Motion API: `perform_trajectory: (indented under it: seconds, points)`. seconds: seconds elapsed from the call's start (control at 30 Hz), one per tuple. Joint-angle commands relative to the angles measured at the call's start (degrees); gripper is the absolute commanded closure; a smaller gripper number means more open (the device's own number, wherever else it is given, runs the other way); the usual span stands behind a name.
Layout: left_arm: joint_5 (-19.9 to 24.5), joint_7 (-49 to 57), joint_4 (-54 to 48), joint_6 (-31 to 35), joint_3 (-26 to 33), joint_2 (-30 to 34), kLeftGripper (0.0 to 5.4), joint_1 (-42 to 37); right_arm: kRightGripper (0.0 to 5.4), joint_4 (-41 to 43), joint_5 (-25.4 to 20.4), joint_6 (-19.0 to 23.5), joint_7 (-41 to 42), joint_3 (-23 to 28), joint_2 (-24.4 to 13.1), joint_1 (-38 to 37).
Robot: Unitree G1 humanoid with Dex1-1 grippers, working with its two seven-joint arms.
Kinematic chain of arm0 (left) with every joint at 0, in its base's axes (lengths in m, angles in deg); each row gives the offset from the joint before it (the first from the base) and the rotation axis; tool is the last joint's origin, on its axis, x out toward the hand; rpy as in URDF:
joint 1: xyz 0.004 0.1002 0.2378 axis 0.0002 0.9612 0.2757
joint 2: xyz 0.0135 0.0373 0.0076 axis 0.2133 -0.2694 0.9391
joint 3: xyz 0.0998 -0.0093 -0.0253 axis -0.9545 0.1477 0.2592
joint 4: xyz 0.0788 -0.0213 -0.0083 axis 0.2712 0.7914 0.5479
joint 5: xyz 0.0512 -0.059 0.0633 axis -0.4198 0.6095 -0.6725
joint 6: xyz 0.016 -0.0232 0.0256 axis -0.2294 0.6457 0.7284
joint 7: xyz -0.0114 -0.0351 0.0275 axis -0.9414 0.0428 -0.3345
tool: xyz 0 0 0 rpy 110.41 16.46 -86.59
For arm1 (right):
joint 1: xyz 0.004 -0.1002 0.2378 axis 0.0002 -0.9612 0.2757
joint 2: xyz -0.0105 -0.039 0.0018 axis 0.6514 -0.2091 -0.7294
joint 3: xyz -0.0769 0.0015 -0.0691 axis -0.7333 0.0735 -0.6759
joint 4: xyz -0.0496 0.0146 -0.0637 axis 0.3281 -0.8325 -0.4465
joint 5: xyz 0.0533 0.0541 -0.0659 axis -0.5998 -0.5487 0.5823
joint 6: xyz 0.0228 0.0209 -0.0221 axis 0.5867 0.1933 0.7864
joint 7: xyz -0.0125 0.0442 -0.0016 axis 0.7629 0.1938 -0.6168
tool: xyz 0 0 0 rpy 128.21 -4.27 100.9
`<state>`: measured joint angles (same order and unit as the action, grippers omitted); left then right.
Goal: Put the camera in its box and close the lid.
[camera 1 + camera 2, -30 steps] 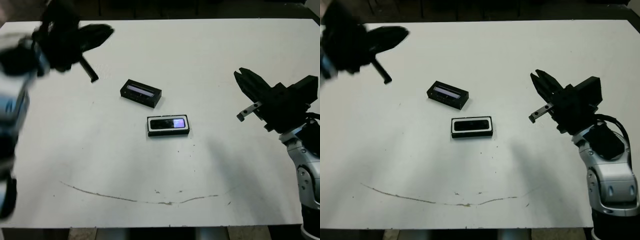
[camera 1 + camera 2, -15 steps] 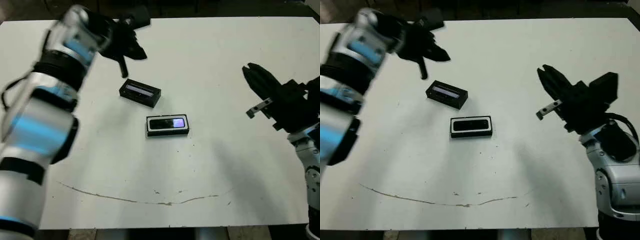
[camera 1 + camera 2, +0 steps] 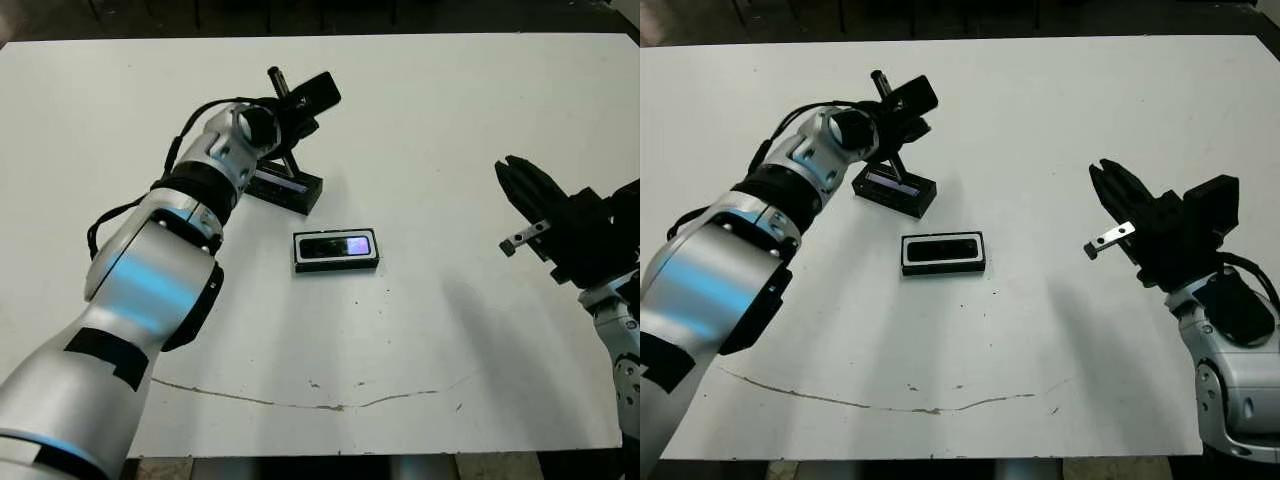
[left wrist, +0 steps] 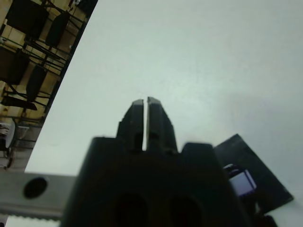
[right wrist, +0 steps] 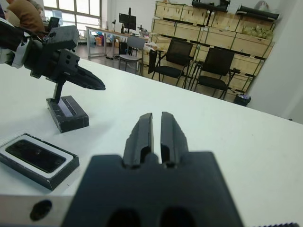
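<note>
A thin dark scuff line point(image 3: 300, 398) crosses the white counter point(image 3: 450, 120) at its near edge. Beyond it, near the middle, sits the box point(image 3: 336, 251), its black rim framing a white lining, and the camera point(image 3: 337, 246) lies flat inside it with a blue-purple glint on its face. Well off to the box's right, the right pincer point(image 3: 513, 178) hovers above the counter, its two black fingers pressed nearly together and holding nothing. Just behind the box and to its left lies the lid point(image 3: 285, 189), its near-left end covered by the left forearm, so only the window strip and the right end show. The left pincer point(image 3: 915, 128) hangs just above the lid's far side; the head views hide its tips, but the left wrist view shows the fingers almost touching, a thin slit between them, empty.
</note>
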<state>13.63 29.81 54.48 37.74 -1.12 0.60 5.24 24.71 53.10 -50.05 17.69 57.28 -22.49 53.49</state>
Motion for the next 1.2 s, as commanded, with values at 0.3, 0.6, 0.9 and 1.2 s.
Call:
perform_trajectory:
  seconds: [0.3,0.6,0.9,1.2]
  points:
    - [-5.88,-12.76,3.46,4.45,-2.83,-0.55,5.40,-1.45,5.38,1.25,0.10,2.37,-1.16,-0.55,-0.67,-2.62]
    - [-9.86,-22.63,4.33,7.91,-5.82,-1.56,5.40,-3.69,5.38,2.83,-0.68,3.22,-1.74,0.83,-0.90,-4.33]
    - [-14.02,-25.06,4.41,5.70,-9.00,-0.92,5.40,-4.54,5.38,4.73,-0.30,5.43,-3.65,1.18,-0.89,-6.00]
    - [-13.96,-30.34,3.95,5.52,-8.74,0.79,5.40,-5.39,5.38,4.86,-0.25,4.85,-3.88,0.42,-0.31,-6.05]
